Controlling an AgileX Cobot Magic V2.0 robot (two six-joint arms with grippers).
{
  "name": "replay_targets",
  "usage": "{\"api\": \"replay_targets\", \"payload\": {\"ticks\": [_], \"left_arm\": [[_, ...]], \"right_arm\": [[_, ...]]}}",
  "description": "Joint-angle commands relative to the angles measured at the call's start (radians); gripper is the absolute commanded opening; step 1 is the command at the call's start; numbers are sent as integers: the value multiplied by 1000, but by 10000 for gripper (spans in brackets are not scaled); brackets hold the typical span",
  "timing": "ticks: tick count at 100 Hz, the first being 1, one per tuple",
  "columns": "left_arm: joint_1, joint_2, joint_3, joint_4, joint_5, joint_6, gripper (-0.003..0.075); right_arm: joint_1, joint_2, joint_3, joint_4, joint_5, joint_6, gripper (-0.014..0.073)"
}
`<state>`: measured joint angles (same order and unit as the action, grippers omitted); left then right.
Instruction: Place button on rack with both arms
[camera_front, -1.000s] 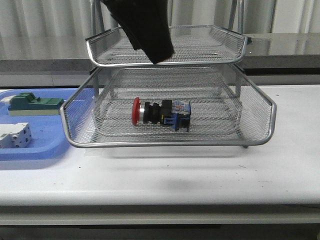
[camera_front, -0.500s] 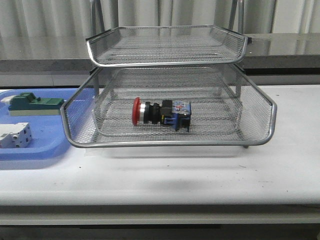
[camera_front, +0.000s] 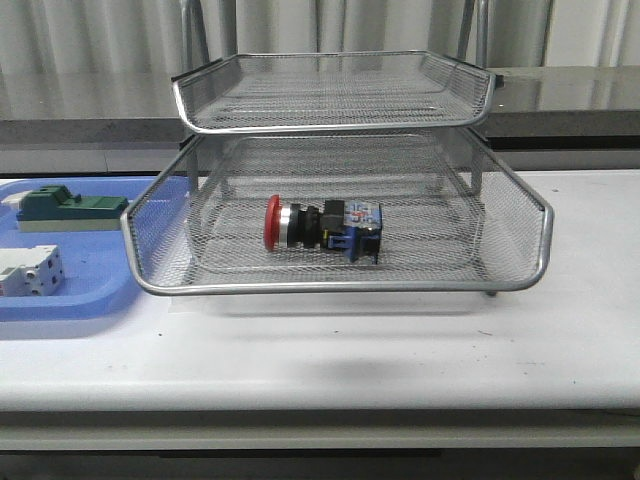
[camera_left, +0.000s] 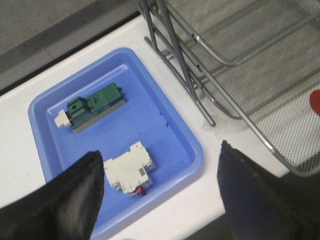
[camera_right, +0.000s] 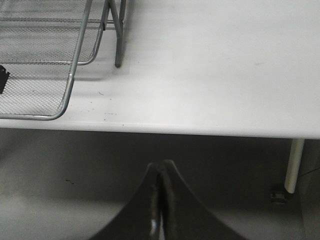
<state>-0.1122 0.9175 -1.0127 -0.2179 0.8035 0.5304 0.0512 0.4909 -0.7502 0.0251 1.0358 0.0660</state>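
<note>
One button (camera_front: 322, 227) lies on its side mid-frame in the rack's (camera_front: 340, 285) lower tray, long axis horizontal, red head pointing left. Left end effector (camera_left: 160, 192) spread; right end effector (camera_right: 160, 200) pressed together.

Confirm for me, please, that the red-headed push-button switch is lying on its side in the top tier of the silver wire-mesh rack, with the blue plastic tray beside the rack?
Not quite: the red-headed push-button switch lies on its side in the lower wire-mesh tier, not the top one, which holds nothing visible. The front view shows this. The rest holds: the silver wire-mesh rack stands beside the blue plastic tray.
</note>
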Motion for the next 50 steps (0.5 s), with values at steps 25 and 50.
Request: {"api": "replay_targets", "payload": {"ticks": [25, 50], "left_arm": [[3, -371, 434, -121, -500, -14, 461], [3, -630, 702, -275, -727, -14, 461]], "right_arm": [[-1, 5, -32, -8, -55, -3, -70], [-1, 5, -32, -8, -55, -3, -70]]}}
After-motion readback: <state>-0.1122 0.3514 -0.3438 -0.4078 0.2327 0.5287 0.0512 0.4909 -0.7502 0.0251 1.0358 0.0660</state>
